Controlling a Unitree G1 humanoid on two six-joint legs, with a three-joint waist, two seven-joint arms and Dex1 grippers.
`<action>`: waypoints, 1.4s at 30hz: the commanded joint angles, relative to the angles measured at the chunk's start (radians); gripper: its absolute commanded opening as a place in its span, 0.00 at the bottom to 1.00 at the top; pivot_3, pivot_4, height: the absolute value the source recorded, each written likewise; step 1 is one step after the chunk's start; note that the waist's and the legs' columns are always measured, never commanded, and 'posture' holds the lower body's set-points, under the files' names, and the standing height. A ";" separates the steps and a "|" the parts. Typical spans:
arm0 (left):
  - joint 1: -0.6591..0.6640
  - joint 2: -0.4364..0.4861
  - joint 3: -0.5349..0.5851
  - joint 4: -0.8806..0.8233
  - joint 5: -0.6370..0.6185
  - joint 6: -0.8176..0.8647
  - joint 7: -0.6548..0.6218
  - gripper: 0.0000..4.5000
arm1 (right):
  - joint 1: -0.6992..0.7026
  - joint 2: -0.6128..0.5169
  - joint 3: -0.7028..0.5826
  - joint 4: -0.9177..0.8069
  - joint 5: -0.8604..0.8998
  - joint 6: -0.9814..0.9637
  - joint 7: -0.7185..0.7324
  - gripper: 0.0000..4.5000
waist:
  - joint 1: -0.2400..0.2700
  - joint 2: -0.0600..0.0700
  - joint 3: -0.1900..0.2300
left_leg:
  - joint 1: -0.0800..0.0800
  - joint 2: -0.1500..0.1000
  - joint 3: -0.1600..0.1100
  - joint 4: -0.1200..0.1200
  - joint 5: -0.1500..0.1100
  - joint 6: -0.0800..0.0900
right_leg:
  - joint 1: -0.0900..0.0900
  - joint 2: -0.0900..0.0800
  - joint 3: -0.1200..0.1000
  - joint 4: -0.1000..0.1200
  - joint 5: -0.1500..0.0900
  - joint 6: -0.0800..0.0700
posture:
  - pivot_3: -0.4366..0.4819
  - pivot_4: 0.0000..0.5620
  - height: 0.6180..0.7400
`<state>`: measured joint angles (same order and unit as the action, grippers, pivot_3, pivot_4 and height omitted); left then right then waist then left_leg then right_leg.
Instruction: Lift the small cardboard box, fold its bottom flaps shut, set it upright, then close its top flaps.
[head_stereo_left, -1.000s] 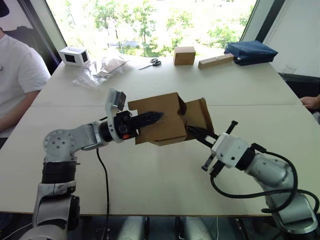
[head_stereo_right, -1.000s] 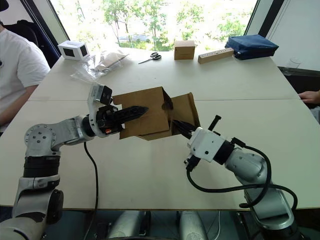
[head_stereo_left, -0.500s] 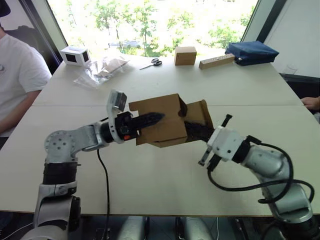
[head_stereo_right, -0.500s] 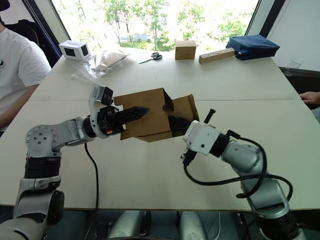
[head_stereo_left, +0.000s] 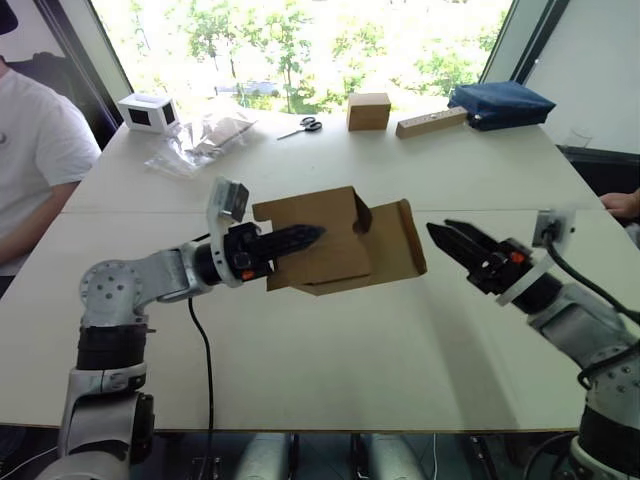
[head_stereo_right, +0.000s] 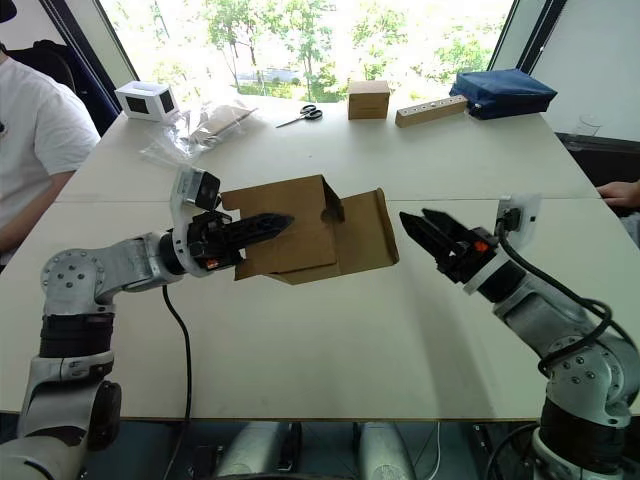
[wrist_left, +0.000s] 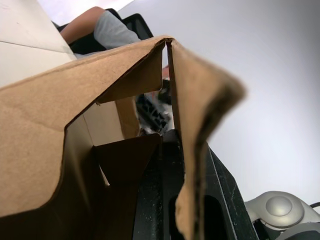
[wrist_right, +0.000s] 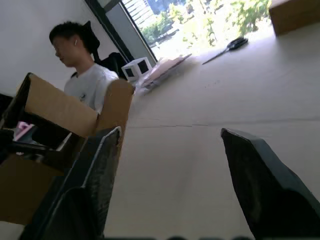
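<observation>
I have the small plain brown corrugated cardboard box (head_stereo_left: 318, 240) held up off the pale counter (head_stereo_left: 320, 350), tipped on its side over the middle of the surface, with my left claw (head_stereo_left: 295, 237) clamped on one of its side walls: one black finger lies along the outside face, and the left wrist view shows the other finger inside, pinching the wall between them. My right claw (head_stereo_right: 432, 232) hangs near the box's open end but apart from it, its two fingers spread and touching nothing. On that end the brown cardboard flaps (head_stereo_left: 395, 240) stand open toward the right claw, one broad panel swung outward. I judge this box to be very light and hollow, since a single pinch on one wall carries it, but the thin corrugated wall will flex and may crease if I squeeze harder or lever against it. The surface looks dry and matte, so slipping seems unlikely; twisting around the one grip point is the greater worry. The flaps should hinge easily along their scored edges and spring back a little. I would push each flap with the flat side of a finger near its free edge, keeping the left hold on the wall near a corner where the cardboard is stiffest.
</observation>
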<state>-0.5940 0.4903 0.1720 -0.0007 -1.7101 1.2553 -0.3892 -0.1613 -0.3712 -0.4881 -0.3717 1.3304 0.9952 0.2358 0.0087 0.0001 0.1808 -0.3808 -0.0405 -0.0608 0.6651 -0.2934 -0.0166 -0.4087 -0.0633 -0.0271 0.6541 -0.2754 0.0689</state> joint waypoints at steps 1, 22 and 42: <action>-0.013 0.008 0.004 -0.031 -0.034 -0.011 -0.002 0.00 | -0.005 0.035 0.013 -0.005 0.279 -0.030 -0.115 0.78 | -0.002 0.000 0.000 | 0.000 0.000 0.000 0.000 0.000 0.000 | 0.000 0.000 0.000 0.000 0.000 0.000 | 0.48 0.27 1.00; -0.011 0.006 0.001 -0.020 -0.009 -0.019 0.003 0.00 | 0.105 -0.028 0.244 -0.261 0.621 -0.252 -0.236 0.78 | -0.005 0.000 0.000 | 0.000 0.000 0.000 0.000 -0.001 0.001 | 0.000 0.001 0.000 0.000 0.000 0.000 | 0.48 0.27 1.00; 0.005 0.001 0.000 -0.042 -0.021 -0.024 0.015 0.00 | 0.055 -0.148 0.276 -0.228 0.527 -0.325 -0.223 0.05 | -0.003 0.000 0.000 | -0.001 0.000 0.000 0.000 -0.001 0.001 | 0.000 0.001 0.000 -0.001 0.000 0.000 | 0.48 0.27 1.00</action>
<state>-0.5860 0.4909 0.1707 -0.0116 -1.7116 1.2468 -0.3700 -0.0927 -0.5108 -0.2139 -0.5790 1.8601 0.6833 0.0178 0.0059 -0.0002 0.1810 -0.3816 -0.0404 -0.0606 0.6651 -0.2941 -0.0153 -0.4088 -0.0623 -0.0270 0.6534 -0.2755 0.0691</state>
